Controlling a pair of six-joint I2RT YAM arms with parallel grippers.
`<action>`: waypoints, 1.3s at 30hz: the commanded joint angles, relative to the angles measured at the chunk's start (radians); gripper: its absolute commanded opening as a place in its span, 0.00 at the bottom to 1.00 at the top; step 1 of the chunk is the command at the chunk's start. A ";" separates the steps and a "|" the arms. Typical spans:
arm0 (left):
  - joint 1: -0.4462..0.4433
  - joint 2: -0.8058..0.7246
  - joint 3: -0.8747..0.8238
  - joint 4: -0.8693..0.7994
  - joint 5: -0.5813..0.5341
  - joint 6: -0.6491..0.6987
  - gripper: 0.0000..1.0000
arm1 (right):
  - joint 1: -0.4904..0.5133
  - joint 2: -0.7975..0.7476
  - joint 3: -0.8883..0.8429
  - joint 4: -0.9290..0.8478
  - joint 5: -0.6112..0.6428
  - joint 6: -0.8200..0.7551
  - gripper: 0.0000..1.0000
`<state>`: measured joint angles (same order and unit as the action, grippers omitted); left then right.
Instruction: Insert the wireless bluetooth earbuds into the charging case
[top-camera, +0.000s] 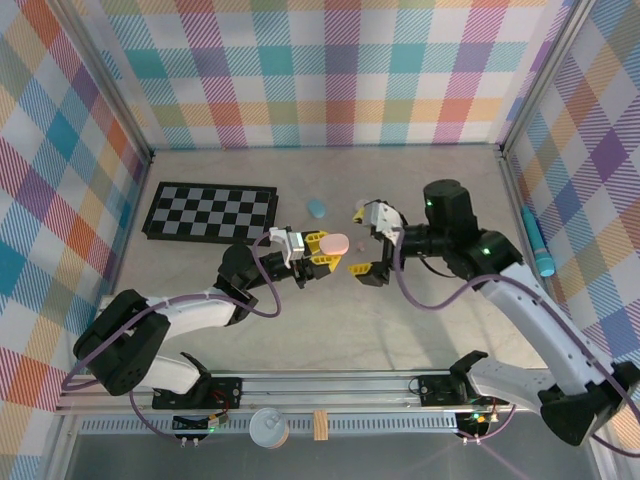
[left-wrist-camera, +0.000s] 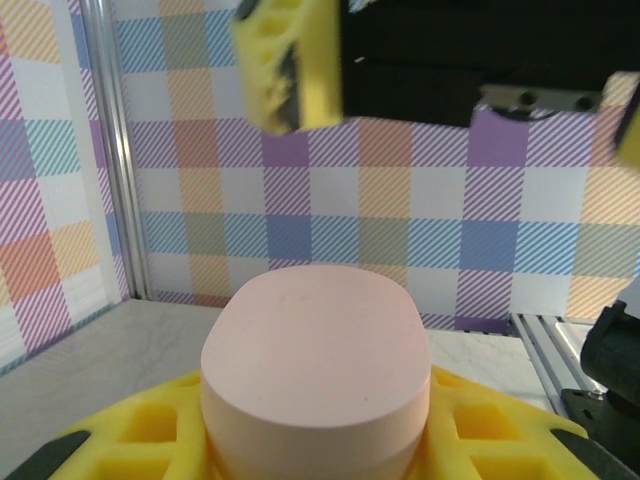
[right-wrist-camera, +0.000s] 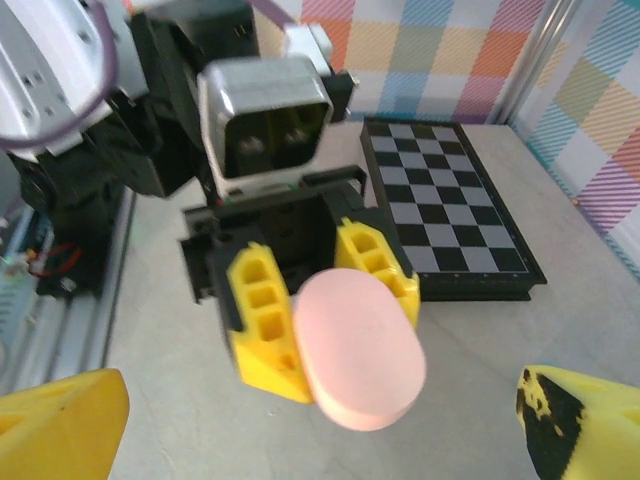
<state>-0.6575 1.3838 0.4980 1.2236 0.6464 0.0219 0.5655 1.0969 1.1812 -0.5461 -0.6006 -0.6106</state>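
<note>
Leftmost, a black-and-white checkerboard (top-camera: 210, 212) lies flat on the desk (top-camera: 400, 330), toward the far left corner. Just right of its near corner, the left gripper (top-camera: 320, 250) reaches in toward the middle. Its yellow jaws are closed on the pink charging case (top-camera: 334, 244). In the left wrist view the case (left-wrist-camera: 315, 350) rises out of the jaws with its smooth oval face uppermost. The right wrist view shows it (right-wrist-camera: 360, 350) pinched at one end, most of its length sticking out past the jaws.

Farther back, a light blue oval piece (top-camera: 318, 207) rests on the desk, apart from both arms; whether it is a case I cannot tell. To the right, the right gripper (top-camera: 373, 243) faces the pink case with its jaws spread wide and nothing between them. One finger sits on the far side and one on the near side, and the case's free end lies just short of the gap. At the far right, a thick teal tube (top-camera: 537, 245) lies along the foot of the right wall.
</note>
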 joint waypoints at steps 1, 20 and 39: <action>0.012 -0.040 -0.001 -0.013 0.042 0.002 0.32 | 0.014 0.055 0.046 -0.023 0.044 -0.135 0.99; 0.015 -0.052 0.013 -0.063 0.086 0.011 0.32 | 0.016 0.130 0.075 0.140 0.221 -0.041 0.99; 0.015 -0.050 0.004 -0.043 0.115 -0.003 0.32 | 0.014 0.156 0.084 0.205 0.279 0.027 0.98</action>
<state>-0.6388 1.3506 0.4980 1.1145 0.7181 0.0216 0.5819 1.2385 1.2335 -0.3756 -0.3363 -0.6018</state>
